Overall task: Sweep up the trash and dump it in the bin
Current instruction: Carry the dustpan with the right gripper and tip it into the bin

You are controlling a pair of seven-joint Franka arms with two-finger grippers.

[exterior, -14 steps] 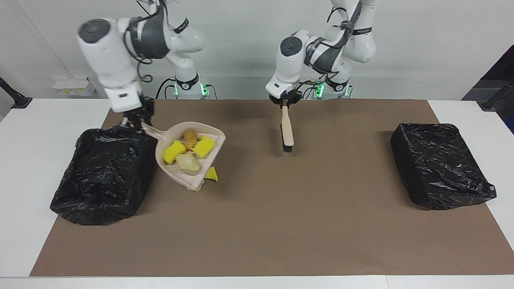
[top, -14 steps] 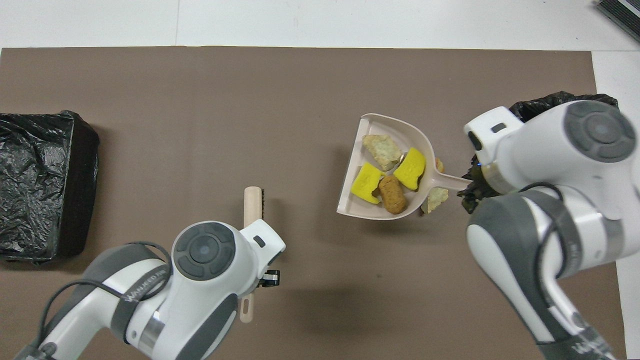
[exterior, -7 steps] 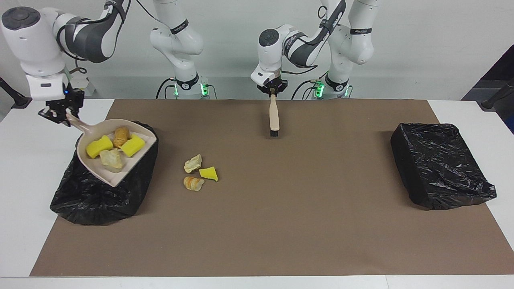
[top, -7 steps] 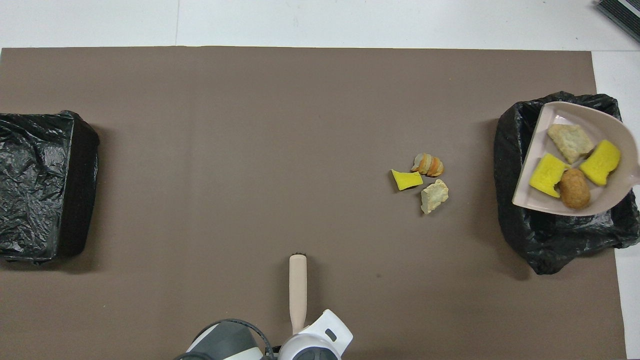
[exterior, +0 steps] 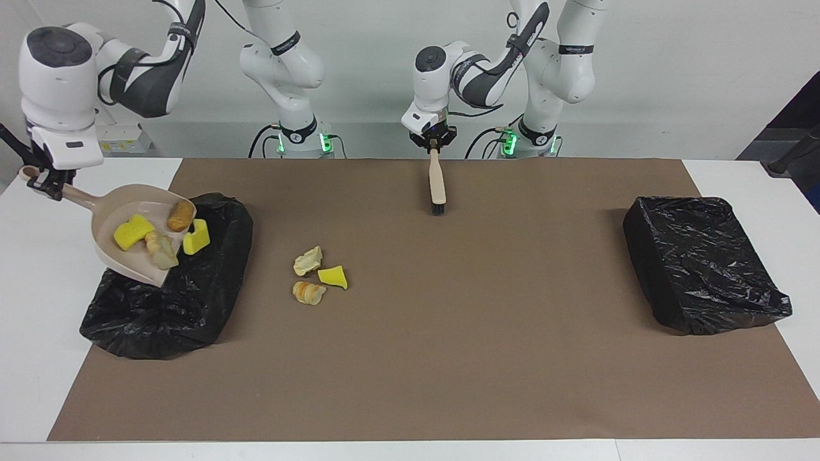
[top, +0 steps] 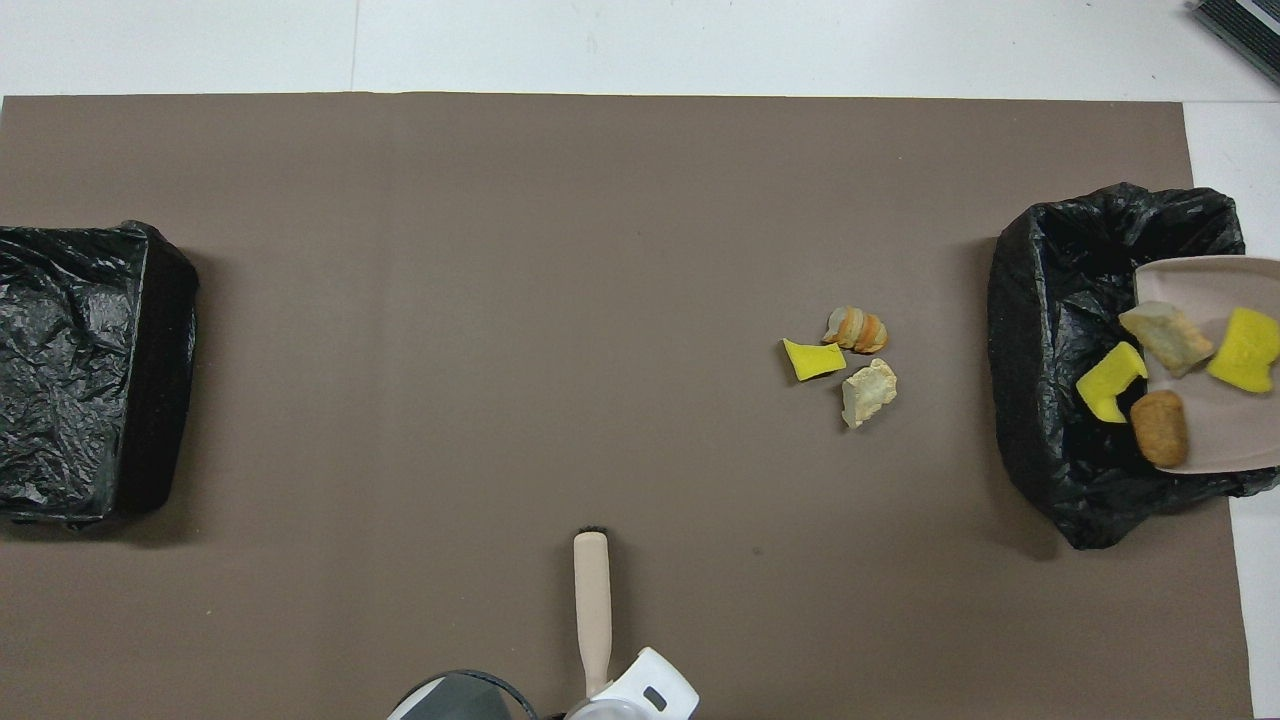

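My right gripper is shut on the handle of the pale dustpan, which is tilted lip-down over the black-lined bin at the right arm's end of the table. In the pan lie a yellow sponge chunk, a beige lump and a brown cork-like cylinder. Another yellow chunk is at the lip, over the bin. Three scraps lie on the mat beside the bin: beige, yellow, tan-striped. My left gripper is shut on the brush, which hangs bristles down.
A second black-lined bin stands at the left arm's end of the table. A brown mat covers most of the white table. In the overhead view the dustpan overlaps the bin, and the brush shows near the robots.
My right arm carried the loaded dustpan from over the mat to over the bin and tilted it; scraps slide toward the lip. My left arm drew the brush back toward the robots.
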